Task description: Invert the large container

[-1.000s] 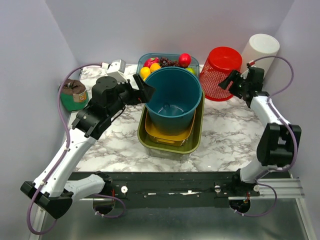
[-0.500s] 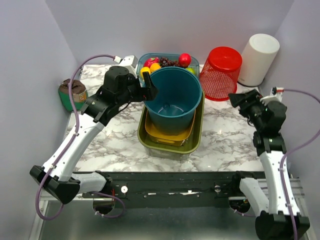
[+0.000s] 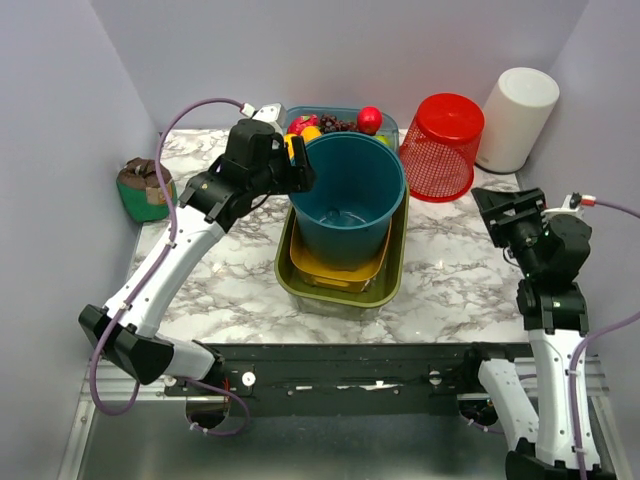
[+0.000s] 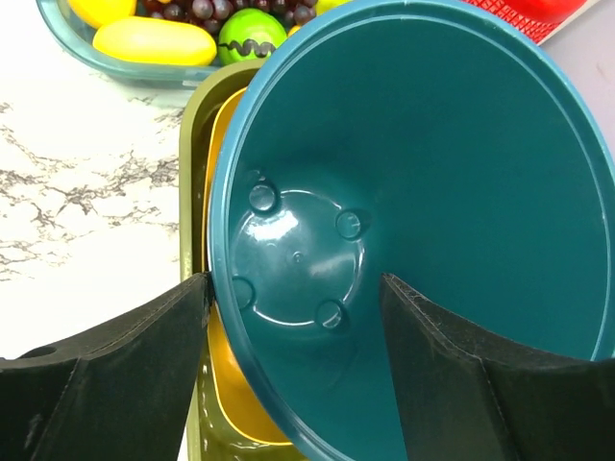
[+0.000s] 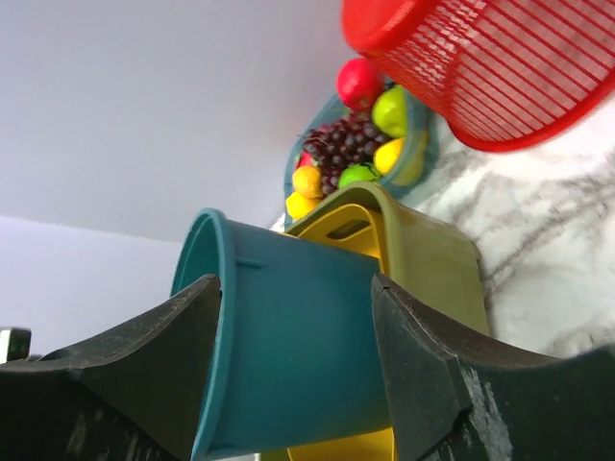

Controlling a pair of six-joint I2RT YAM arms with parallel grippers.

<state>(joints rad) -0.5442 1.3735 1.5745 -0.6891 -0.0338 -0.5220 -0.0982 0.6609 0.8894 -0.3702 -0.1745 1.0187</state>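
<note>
The large container point(image 3: 347, 190) is a teal bucket standing upright, mouth up, nested in a yellow bin point(image 3: 335, 268) that sits inside an olive-green bin point(image 3: 388, 285). My left gripper point(image 3: 300, 172) is at the bucket's left rim and open. In the left wrist view the left gripper point(image 4: 293, 283) straddles the container point(image 4: 432, 173): one finger outside against the rim, the other inside, apart from the wall. My right gripper point(image 3: 497, 205) hangs open over the table's right side, well clear. In the right wrist view the right gripper point(image 5: 293, 288) faces the container point(image 5: 298, 355) from a distance.
A glass bowl of fruit point(image 3: 335, 122) stands behind the bins. A red mesh basket point(image 3: 440, 145) lies upside down at the back right, beside a white cylinder point(image 3: 518, 118). A green pot point(image 3: 145, 190) sits at the left edge. Grey walls enclose the marble table point(image 3: 230, 280).
My left gripper has moved right, over the bucket's left rim, and its jaws have narrowed somewhat. My right arm has drawn back from the red basket toward the near right.
</note>
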